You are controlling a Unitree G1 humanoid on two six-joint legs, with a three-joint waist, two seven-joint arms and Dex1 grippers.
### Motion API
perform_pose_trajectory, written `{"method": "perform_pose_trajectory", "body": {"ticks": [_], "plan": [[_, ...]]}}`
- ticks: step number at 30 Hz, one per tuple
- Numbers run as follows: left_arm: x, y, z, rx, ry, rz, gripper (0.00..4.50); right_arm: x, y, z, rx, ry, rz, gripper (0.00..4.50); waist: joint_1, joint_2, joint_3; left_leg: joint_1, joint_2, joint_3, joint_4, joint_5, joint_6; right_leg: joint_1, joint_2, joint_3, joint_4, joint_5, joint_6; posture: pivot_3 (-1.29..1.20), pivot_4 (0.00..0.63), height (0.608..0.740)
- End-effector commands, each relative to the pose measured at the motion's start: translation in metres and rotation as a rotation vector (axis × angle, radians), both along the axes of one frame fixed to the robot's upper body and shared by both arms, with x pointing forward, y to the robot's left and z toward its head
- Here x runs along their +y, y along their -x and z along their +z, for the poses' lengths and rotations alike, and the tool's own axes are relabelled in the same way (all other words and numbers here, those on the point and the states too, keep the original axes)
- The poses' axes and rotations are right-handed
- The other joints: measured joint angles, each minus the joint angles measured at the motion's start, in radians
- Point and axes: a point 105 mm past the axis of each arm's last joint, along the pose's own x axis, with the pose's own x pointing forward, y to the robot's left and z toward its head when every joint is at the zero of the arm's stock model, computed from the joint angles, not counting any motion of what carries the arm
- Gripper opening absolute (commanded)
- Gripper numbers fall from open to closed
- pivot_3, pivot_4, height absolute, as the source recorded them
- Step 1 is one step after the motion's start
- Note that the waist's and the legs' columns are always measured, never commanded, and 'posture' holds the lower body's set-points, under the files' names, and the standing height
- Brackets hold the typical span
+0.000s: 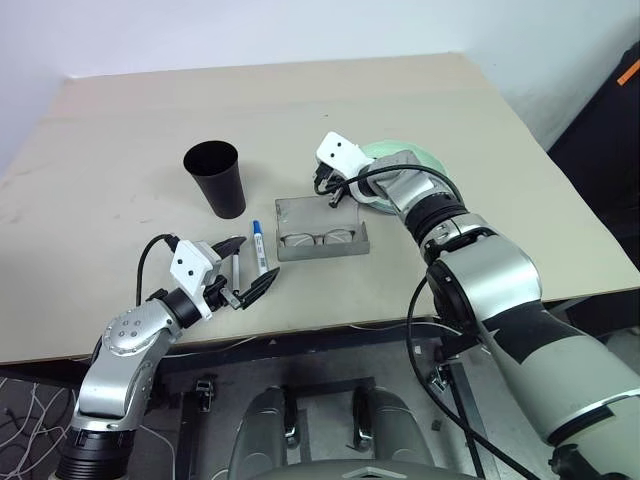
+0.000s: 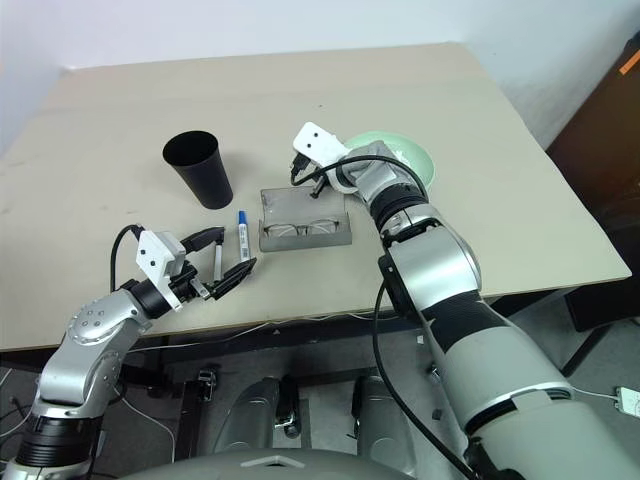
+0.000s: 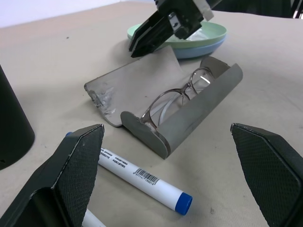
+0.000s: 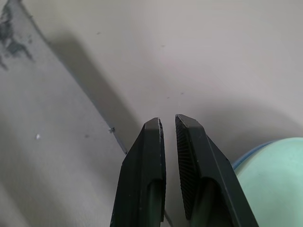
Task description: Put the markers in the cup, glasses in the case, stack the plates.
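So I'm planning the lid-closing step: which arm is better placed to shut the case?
Right, probably. Its end effector, fingers together, sits at the open lid of the case holding the glasses.

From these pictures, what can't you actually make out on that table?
- Blue plate: mostly covered by the green plate stacked on it.
- Second marker: partly behind the left pincer; its cap colour is unclear.
- Glasses: their arms are hidden by the case wall.
- Cup: its inside is too dark.
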Motion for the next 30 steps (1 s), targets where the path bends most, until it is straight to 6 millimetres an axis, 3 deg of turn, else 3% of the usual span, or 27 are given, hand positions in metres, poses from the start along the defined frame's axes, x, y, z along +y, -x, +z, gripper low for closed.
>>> {"method": "perform_pose_trajectory", "body": {"ticks": [1, 21, 30], "plan": [[-0.002, 0.003, 0.009, -0.043, -0.007, -0.012, 4.50, -0.004, 0.006, -0.009, 0.093, -0.007, 0.003, 0.52, 0.000, 0.000, 0.000, 0.000, 0.000, 0.000, 0.000, 0.000, 0.000, 0.000, 0.000, 0.000, 0.000, 0.000, 0.000, 0.00, 0.150, 0.701], [-0.005, -0.006, 0.008, -0.052, -0.017, -0.054, 4.50, 0.022, 0.041, 0.022, 0.319, -0.081, 0.345, 0.52, -0.001, 0.000, 0.000, 0.000, 0.000, -0.002, 0.000, 0.000, 0.000, -0.001, 0.000, 0.000, 0.000, 0.000, 0.000, 0.00, 0.150, 0.701], [0.001, -0.007, 0.013, -0.063, -0.011, -0.018, 4.50, 0.021, 0.053, 0.023, 0.359, -0.359, 0.465, 0.52, 0.003, 0.000, 0.000, 0.000, 0.000, -0.002, 0.000, 0.000, 0.000, 0.000, 0.000, 0.000, 0.000, 0.000, 0.000, 0.00, 0.150, 0.701]]}}
